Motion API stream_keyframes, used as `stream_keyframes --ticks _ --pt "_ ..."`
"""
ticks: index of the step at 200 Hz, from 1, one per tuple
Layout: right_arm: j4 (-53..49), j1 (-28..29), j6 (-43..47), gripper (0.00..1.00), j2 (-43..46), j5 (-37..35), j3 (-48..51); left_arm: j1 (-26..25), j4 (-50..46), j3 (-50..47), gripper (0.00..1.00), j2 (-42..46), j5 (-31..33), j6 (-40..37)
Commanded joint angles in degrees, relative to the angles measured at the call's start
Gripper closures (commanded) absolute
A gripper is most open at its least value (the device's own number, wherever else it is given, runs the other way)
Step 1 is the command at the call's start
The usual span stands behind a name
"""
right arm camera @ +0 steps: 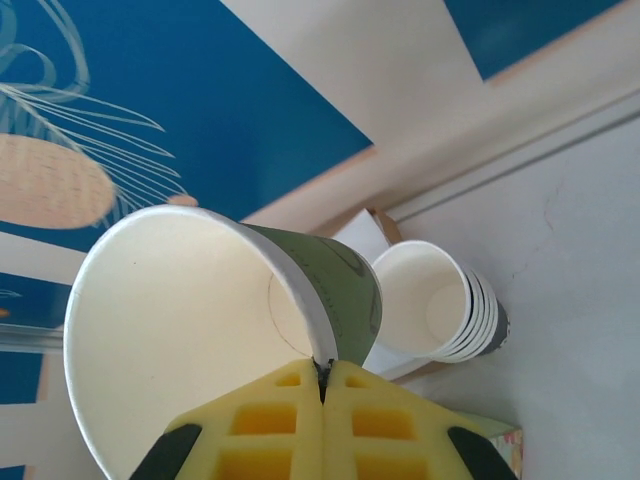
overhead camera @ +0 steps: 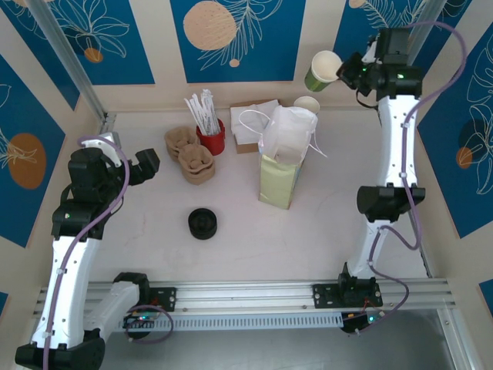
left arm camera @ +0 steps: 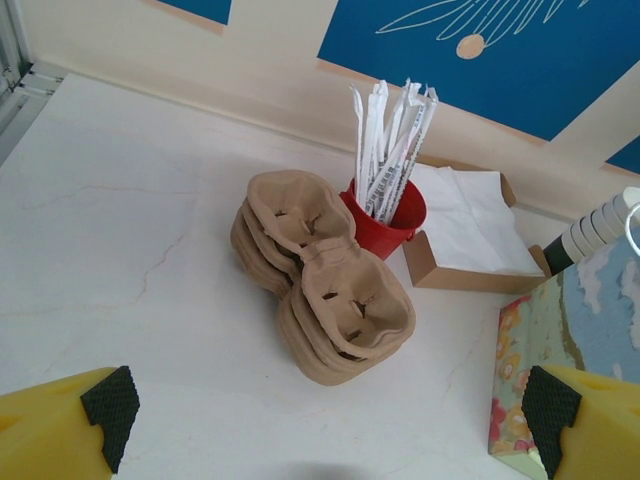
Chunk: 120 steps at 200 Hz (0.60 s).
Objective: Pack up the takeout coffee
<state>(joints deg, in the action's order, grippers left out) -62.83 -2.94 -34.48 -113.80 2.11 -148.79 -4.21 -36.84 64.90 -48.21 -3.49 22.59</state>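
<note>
The takeout coffee cup (overhead camera: pixel 322 69), a paper cup with olive-green sides (right arm camera: pixel 345 290) and a white inside, hangs tilted in the air at the back right with no lid on it. My right gripper (overhead camera: pixel 344 71) (right arm camera: pixel 322 368) is shut on its rim, one finger inside and one outside. A low black lid (overhead camera: pixel 202 223) lies on the table in front of the middle. The tall paper bag (overhead camera: pixel 281 166) (left arm camera: pixel 560 340) stands upright with its white mouth open. My left gripper (overhead camera: pixel 146 164) (left arm camera: pixel 325 400) hovers open over the left side of the table, holding nothing.
A stack of white lidless cups (overhead camera: pixel 306 104) (right arm camera: pixel 440 300) stands below the held cup. Brown pulp cup carriers (overhead camera: pixel 192 154) (left arm camera: pixel 330 290), a red pot of wrapped straws (overhead camera: pixel 209 135) (left arm camera: pixel 385 215) and a napkin box (overhead camera: pixel 250 127) (left arm camera: pixel 470 245) sit at the back.
</note>
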Motion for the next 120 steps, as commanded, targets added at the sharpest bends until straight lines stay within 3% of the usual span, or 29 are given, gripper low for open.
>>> stream_keyframes --ticks 1,56,120 --pt "-1.5 -1.5 0.5 0.97 6.4 1.8 2.9 -0.2 1.4 -0.3 0.00 0.1 -1.6 0.6" --pt "0.9 -5.6 2.0 0.97 25.7 -2.2 27.3 -0.2 2.1 -2.8 0.00 0.7 -3.1 1.8" --pt "4.3 -11.8 2.0 1.00 49.2 -3.2 63.8 -0.4 4.7 -9.6 0.00 -1.4 -7.3 4.7"
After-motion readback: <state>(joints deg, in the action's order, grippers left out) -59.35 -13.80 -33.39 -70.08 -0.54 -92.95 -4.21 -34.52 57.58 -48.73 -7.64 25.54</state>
